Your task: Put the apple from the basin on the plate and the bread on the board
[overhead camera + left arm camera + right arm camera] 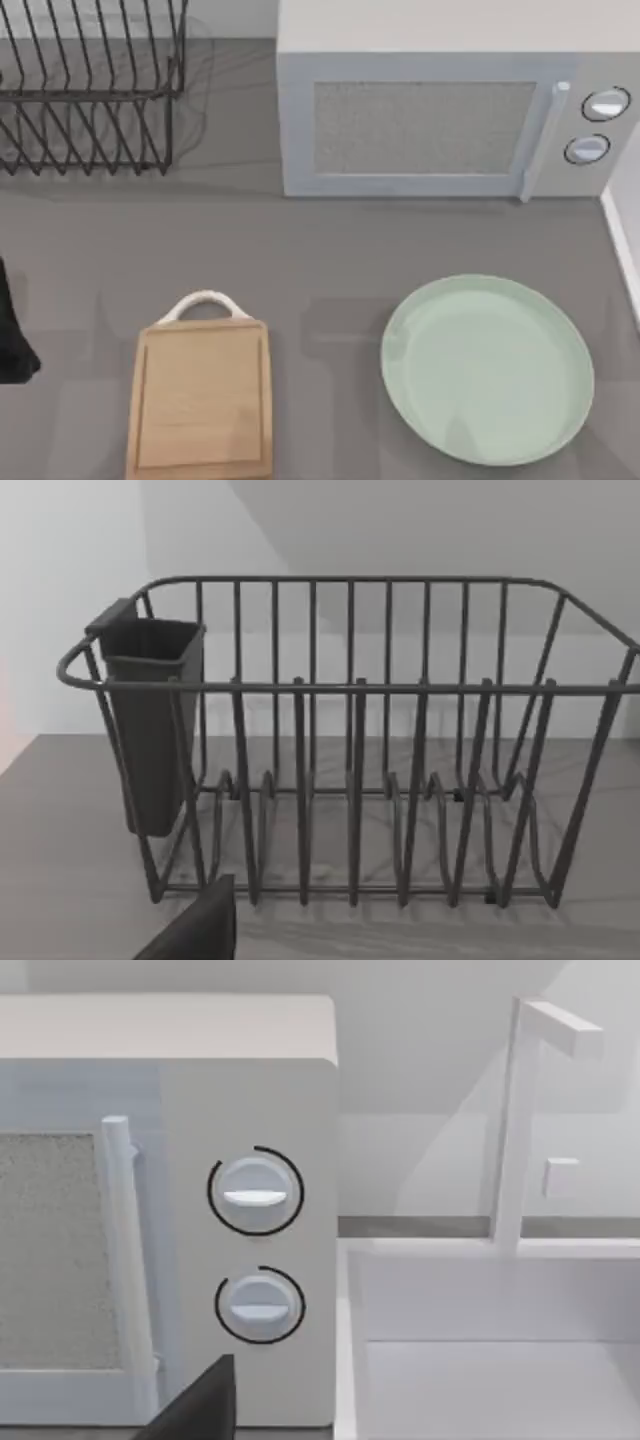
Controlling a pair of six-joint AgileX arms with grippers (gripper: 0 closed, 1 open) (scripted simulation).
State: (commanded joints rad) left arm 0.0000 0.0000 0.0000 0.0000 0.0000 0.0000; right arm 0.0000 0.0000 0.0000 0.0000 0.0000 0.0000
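The board (200, 398) lies flat at the lower left of the top view, its long axis running toward the back of the table and its white loop handle at the far end; its light-wood face inside the grooved border carries nothing. The plate (487, 369), pale mint green with a shallow raised rim, sits at the lower right of the same view, well apart from the board and likewise bare. Neither the apple nor the bread can be located, so their appearance cannot be reported. The basin (500, 1340), a white sink with a white faucet (520, 1110) above it, stands just beside the microwave (445, 120) on the table's right side; its floor is visible in the right wrist view. Judgement: the basin lies nearer the right arm, whose wrist camera faces it, so that arm is the better placed for the first reach. A dark part of the left arm (12, 325) shows at the left edge of the top view, facing the wire dish rack (350, 750). How wide either gripper's jaws stand cannot be told, but they hold nothing.
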